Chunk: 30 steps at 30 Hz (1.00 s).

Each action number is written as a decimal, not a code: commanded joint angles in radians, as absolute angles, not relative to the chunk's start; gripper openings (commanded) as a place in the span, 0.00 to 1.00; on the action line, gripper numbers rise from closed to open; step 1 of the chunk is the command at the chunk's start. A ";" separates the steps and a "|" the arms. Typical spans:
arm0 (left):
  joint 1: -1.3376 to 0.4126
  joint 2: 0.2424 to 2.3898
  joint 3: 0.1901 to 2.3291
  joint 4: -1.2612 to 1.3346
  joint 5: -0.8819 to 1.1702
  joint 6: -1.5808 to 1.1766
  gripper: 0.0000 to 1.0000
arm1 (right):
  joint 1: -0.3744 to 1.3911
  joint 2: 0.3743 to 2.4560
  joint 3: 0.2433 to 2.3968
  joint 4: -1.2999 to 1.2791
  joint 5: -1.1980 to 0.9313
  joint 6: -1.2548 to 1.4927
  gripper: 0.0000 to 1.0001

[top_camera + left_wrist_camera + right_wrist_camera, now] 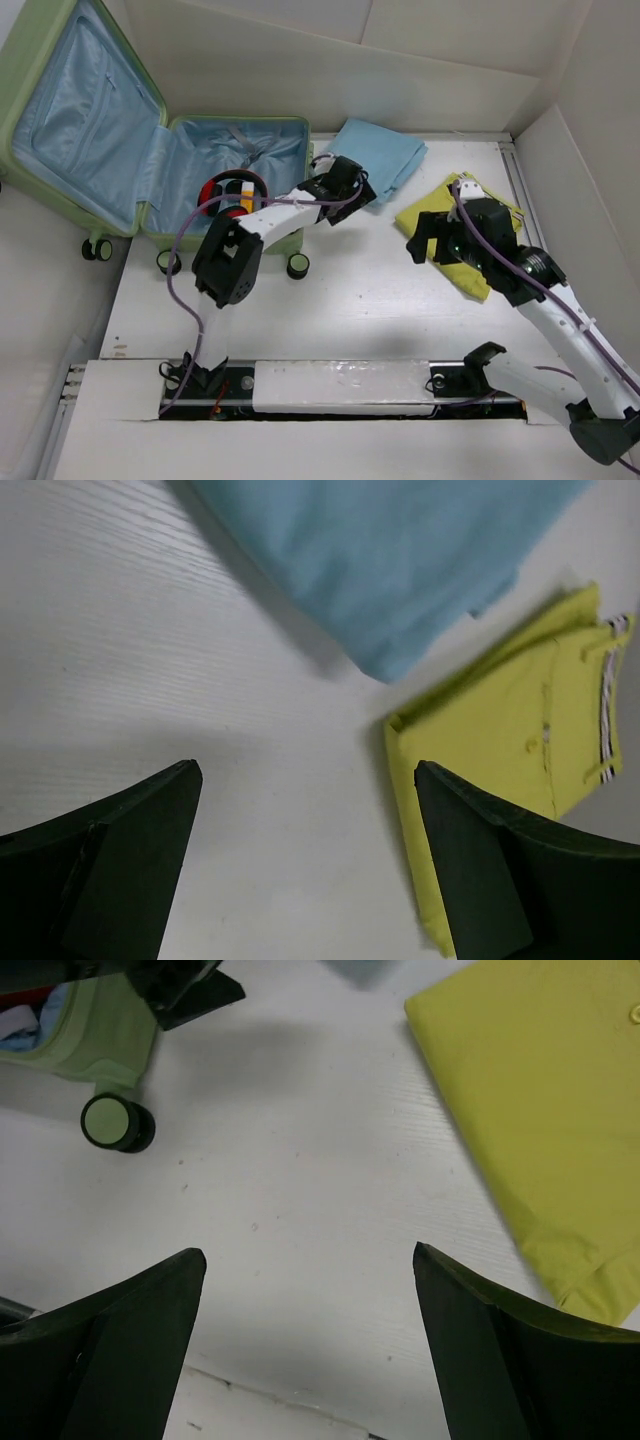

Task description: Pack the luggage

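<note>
You are working on a white table (360,310) with a fine straight grain, boxed in by plain off-white wall panels (430,60) along the far and right edges. The arm bases sit in a mounting rail (340,385) along the near edge.

At the far left corner, the luggage (100,120) lies open. Its pale green hard shell is rounded at the corners and lined in creased light blue fabric. The lid leans up and out past the left edge, while the base half rests flat on the table. Small black-and-green wheels (298,266) face the near side. In the base half lie red-and-black headphones (222,187), with a small yellow item (243,197) touching them.

Just right of the luggage, your left gripper (307,770) hovers over bare table with its dark fingers spread wide and nothing between them. Just beyond it, by the middle of the far edge, lies a soft blue cloth (385,150), folded flat.

Toward the right edge lies a yellow-green garment (540,1090), a smooth folded rectangle with a button and black-and-white striped trim (605,720). Your right gripper (307,1253) hangs beside its left edge. It is also spread wide and empty.
</note>
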<state>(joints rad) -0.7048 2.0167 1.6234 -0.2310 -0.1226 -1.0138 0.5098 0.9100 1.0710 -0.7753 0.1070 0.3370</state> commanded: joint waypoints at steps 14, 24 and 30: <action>-0.678 2.315 1.893 -0.258 -0.270 -1.624 0.85 | 0.523 0.758 1.000 -0.818 -0.135 0.308 0.91; -0.657 2.408 1.960 -0.348 -0.304 -1.746 0.79 | 0.523 0.739 1.124 -0.930 -0.164 0.238 0.91; -0.657 2.511 2.077 -0.393 -0.313 -1.755 0.77 | 0.543 0.721 1.181 -0.962 -0.175 0.238 0.91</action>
<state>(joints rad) -0.6693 2.4554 2.0510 -0.2905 -0.2558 -1.6875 0.5320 0.7414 1.1328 -0.9363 -0.1543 0.2562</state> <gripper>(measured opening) 0.776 0.906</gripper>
